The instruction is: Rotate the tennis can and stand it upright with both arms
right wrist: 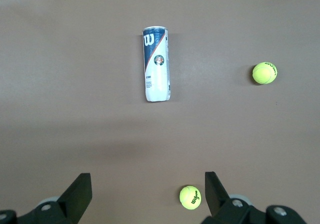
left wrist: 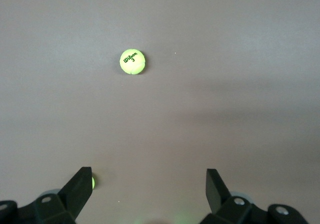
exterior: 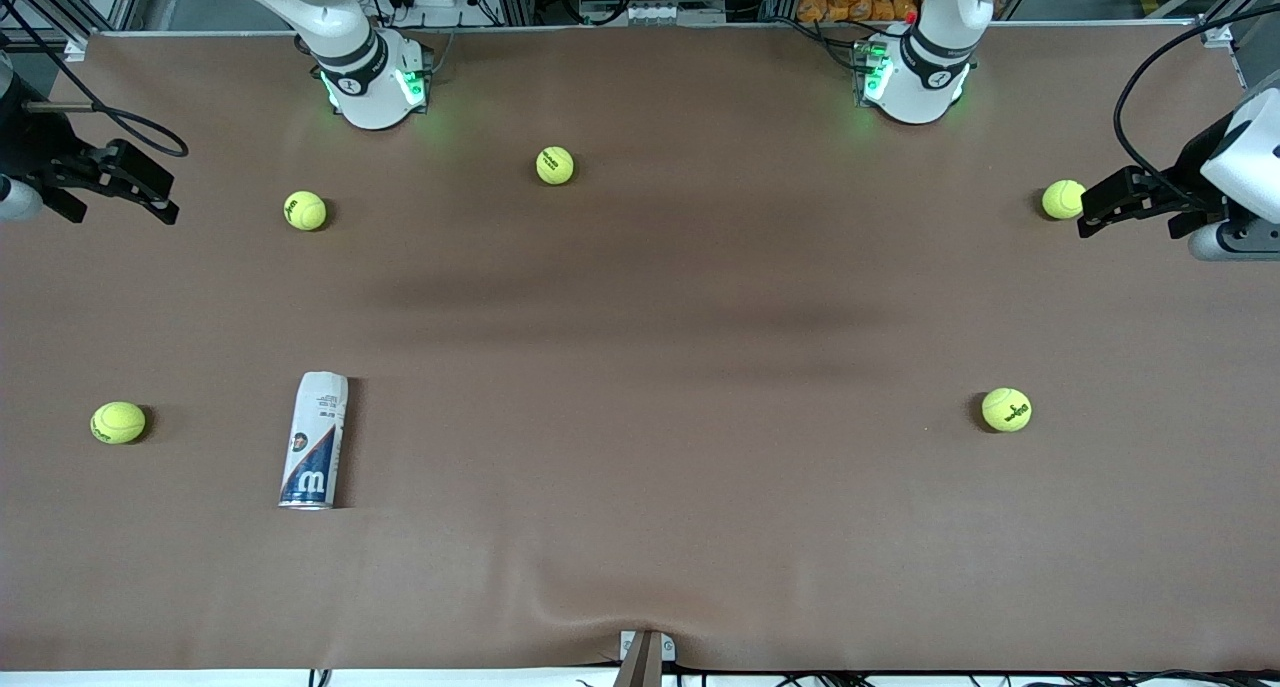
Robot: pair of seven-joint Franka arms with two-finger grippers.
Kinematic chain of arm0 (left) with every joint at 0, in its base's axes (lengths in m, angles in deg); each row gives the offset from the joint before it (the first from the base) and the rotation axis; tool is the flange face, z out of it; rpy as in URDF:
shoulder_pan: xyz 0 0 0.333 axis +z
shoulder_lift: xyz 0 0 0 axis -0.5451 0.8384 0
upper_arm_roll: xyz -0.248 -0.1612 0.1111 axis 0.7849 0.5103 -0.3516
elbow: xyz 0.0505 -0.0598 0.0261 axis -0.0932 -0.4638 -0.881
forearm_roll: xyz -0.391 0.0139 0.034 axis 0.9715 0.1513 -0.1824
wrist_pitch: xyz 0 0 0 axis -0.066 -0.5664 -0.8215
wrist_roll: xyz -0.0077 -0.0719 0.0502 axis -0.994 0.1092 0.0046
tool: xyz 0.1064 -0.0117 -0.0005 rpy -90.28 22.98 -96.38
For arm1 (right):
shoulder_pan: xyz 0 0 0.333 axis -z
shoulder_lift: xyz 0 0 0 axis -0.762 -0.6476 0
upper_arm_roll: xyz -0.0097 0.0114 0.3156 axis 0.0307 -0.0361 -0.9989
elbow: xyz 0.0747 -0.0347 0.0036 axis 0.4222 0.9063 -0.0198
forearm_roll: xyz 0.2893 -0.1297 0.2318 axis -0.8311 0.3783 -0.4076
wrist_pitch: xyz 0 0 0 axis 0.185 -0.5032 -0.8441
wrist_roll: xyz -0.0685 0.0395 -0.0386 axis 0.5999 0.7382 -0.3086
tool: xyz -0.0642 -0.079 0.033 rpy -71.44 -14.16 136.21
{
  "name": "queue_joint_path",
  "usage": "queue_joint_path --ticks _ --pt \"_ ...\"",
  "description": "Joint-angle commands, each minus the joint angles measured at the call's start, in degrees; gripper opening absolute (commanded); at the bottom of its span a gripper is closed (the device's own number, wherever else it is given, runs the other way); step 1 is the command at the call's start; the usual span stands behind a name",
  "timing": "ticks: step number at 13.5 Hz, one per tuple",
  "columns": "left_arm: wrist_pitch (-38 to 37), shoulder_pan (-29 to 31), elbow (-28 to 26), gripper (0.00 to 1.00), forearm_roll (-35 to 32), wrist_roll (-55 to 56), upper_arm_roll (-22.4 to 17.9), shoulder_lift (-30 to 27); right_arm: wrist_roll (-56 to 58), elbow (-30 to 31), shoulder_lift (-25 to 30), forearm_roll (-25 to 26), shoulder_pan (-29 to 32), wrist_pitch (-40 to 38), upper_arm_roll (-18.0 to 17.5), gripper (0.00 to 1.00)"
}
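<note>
Tennis can (exterior: 314, 440) lies flat, long axis twelve-to-six, nearer the released right claw (exterior: 120, 189); left claw (exterior: 1125, 207) waits released.

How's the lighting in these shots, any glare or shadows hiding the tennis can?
Front view: even light, faint dark bands across the table, tennis can crisp with a thin shadow. Right wrist view: can's W label readable. Left wrist view: a soft ball, no can.

Tennis balls: five on the table (exterior: 555, 165), (exterior: 305, 210), (exterior: 1062, 199), (exterior: 118, 422), (exterior: 1006, 409)
Tennis can: one (exterior: 314, 440), lying on its side
Robot arms: two
Grippers: two, the left gripper (exterior: 1125, 199) and the right gripper (exterior: 125, 182), both with fingers spread
Green-lit bases: two (exterior: 375, 92), (exterior: 915, 82)
</note>
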Motion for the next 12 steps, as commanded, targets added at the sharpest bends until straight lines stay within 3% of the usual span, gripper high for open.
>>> queue_joint_path --ticks 1,12 --pt "-0.3 0.3 0.6 1.0 -1.0 -1.2 0.2 0.1 0.4 1.1 0.4 0.3 0.2 0.7 0.1 1.0" --pt "-0.3 0.3 0.6 1.0 -1.0 -1.2 0.3 0.6 0.5 1.2 -1.4 0.9 0.4 1.4 0.1 1.0"
